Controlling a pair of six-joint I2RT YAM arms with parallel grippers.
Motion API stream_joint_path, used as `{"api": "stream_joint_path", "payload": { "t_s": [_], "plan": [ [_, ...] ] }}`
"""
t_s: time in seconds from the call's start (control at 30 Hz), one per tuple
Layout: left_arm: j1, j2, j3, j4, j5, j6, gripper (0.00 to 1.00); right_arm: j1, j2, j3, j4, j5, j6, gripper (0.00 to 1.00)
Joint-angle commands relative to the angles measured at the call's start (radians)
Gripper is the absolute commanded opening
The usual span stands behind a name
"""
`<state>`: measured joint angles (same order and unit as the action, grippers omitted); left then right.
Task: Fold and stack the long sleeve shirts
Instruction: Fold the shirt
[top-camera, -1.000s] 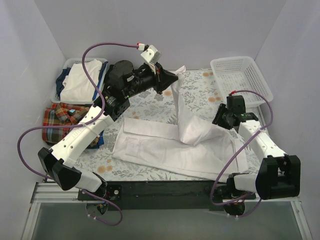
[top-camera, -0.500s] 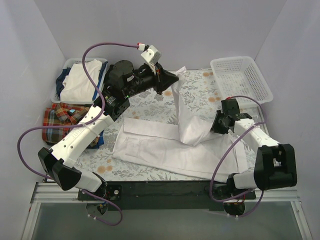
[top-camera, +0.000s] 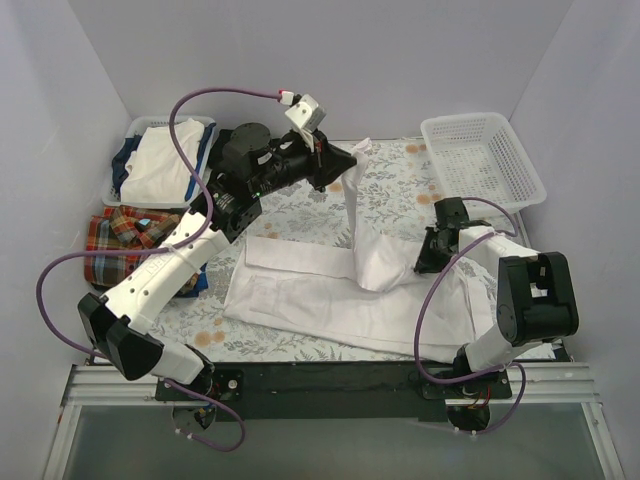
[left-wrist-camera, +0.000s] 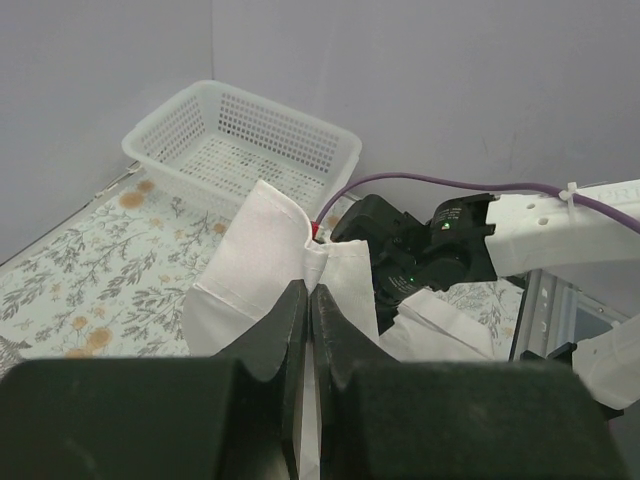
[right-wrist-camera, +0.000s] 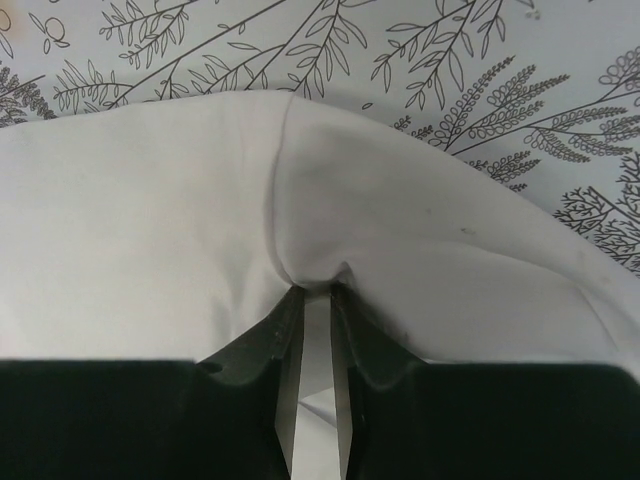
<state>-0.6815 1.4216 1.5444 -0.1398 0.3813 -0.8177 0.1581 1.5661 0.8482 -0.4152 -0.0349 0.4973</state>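
Top external: the right hand (top-camera: 425, 255) has come down onto the cloth and narrowed. It now sits on the white shirt (top-camera: 320, 295), at the foot of the sleeve that the left hand (top-camera: 347, 163) holds raised. That looks like the second grip needed to carry the sleeve across; the fold itself is not yet made. The plaid shirt (top-camera: 125, 235) lies crumpled right beside the left arm, untouched. A basket (top-camera: 520, 165) stands behind the right hand, clear of the work.

Left wrist: the left hand (left-wrist-camera: 308, 300) is clamped tight on the sleeve end, with cloth standing up just past its tips. The right arm (left-wrist-camera: 430, 250) crowds in close beyond.

Right wrist: the right hand (right-wrist-camera: 315, 300) is narrow, nipping a pucker of white cloth at its tips. The bite looks shallow and may slip.
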Motion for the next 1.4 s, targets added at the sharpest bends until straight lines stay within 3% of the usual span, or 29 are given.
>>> {"api": "stream_joint_path", "payload": {
  "t_s": [0.0,0.37,0.8,1.1,1.37],
  "plan": [
    [0.003,-0.003,-0.003,-0.012,-0.016,0.022,0.00,0.006,0.034,-0.018,-0.068,0.100,0.029,0.24],
    [0.003,-0.029,-0.024,-0.037,-0.056,0.043,0.00,0.003,0.066,0.106,-0.106,0.240,0.061,0.24],
    [0.003,-0.122,-0.190,-0.116,-0.133,0.028,0.00,0.092,-0.207,0.115,-0.122,0.170,0.014,0.32],
    [0.003,-0.194,-0.280,-0.135,-0.324,0.019,0.00,0.234,-0.022,0.186,-0.053,0.041,-0.005,0.34],
    [0.003,-0.236,-0.316,-0.158,-0.447,0.018,0.00,0.250,0.063,0.167,-0.092,-0.007,0.032,0.32]
  ]
}}
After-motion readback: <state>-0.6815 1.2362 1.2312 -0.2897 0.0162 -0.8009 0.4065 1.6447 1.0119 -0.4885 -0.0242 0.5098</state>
